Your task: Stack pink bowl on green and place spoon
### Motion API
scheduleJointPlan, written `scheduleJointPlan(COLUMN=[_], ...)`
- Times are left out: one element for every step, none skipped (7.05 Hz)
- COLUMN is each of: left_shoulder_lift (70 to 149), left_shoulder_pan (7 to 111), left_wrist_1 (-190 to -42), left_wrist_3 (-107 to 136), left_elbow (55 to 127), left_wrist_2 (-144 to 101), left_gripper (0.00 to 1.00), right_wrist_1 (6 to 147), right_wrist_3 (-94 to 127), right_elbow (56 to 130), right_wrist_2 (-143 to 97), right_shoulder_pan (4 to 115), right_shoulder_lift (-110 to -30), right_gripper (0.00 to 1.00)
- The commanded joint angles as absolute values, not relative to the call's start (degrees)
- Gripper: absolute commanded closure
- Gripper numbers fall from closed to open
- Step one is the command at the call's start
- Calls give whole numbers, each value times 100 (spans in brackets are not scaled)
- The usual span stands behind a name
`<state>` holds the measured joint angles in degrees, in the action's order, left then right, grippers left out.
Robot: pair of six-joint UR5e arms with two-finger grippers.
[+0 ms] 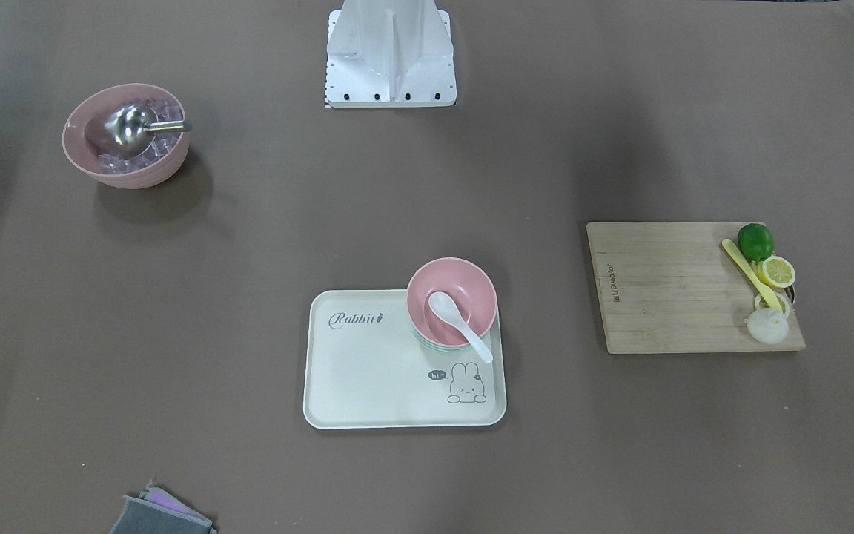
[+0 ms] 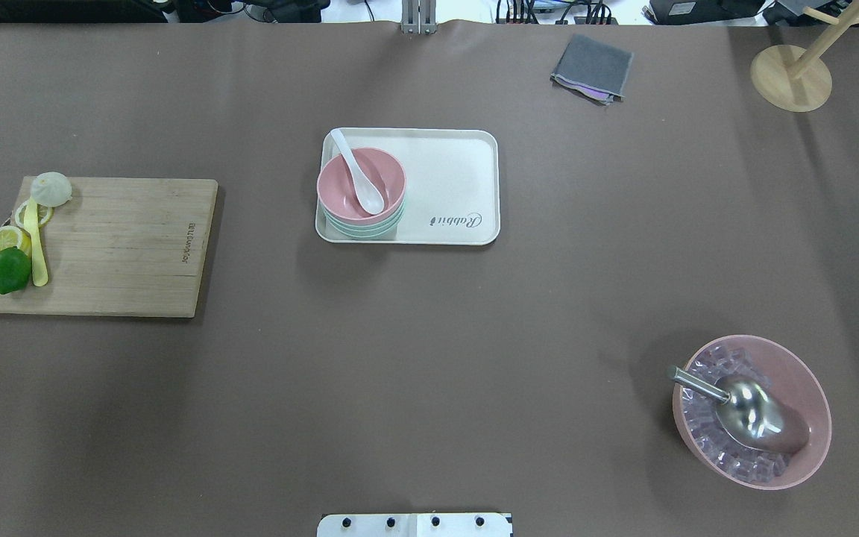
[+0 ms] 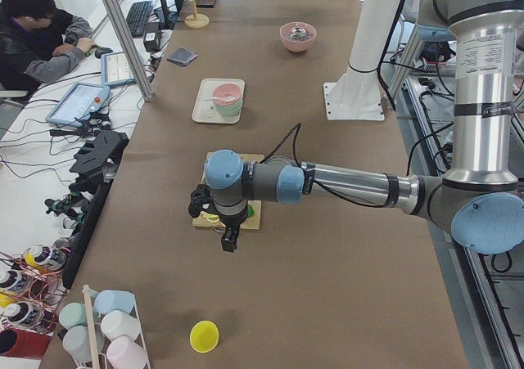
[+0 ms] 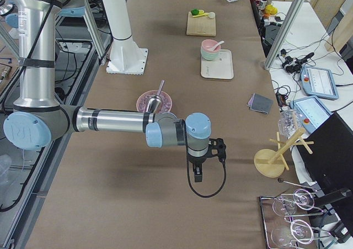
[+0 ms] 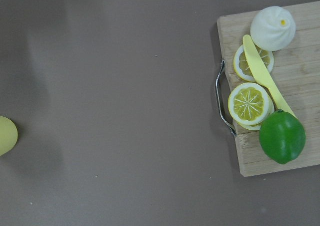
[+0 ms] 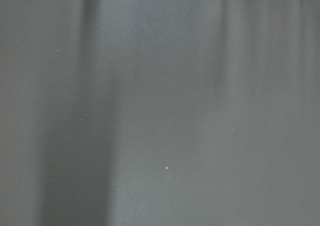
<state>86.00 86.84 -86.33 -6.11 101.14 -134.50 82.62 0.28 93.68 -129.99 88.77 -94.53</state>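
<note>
A pink bowl [image 1: 464, 285] sits stacked on green bowls [image 1: 434, 345] at one end of the cream rabbit tray [image 1: 368, 371]. A white spoon [image 1: 457, 319] lies in the pink bowl, its handle over the rim. The stack also shows in the overhead view: pink bowl [image 2: 340, 186], green bowl [image 2: 362, 230], spoon [image 2: 359, 175], tray [image 2: 452, 171]. My left gripper [image 3: 229, 240] hangs past the cutting board, far from the tray; I cannot tell if it is open. My right gripper [image 4: 197, 177] hangs over bare table beyond the ice bowl; I cannot tell its state.
A wooden cutting board [image 2: 124, 246] holds a lime [image 2: 9, 270], lemon slices, a yellow knife and a white bun. A large pink bowl [image 2: 810, 395] holds ice and a metal scoop [image 2: 746, 410]. A grey cloth [image 2: 592, 67] and a wooden stand [image 2: 791, 78] are at the far edge.
</note>
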Motion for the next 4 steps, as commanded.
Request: scheduleJointPlan(left_shoulder_lift=[8613, 8605, 8578, 8482], left_shoulder_pan=[8666, 8657, 8666, 8657], left_wrist_1=[-8648, -8640, -8631, -8657], left_wrist_3=[-607, -606, -606, -615], left_elbow=[10239, 10248, 10239, 10265], left_wrist_2=[-13053, -13069, -13113, -13122], left_gripper=[1, 1, 1, 1], right_wrist_1=[8262, 8253, 8253, 8218], right_wrist_3=[35, 44, 35, 35], right_elbow=[9369, 9369, 9369, 9360], right_wrist_2=[-13017, -13060, -13078, -13078], right_shoulder_pan=[8877, 8877, 8877, 8877], right_shoulder_lift=[-9466, -9475, -9475, -9483], right_gripper=[0, 0, 0, 0])
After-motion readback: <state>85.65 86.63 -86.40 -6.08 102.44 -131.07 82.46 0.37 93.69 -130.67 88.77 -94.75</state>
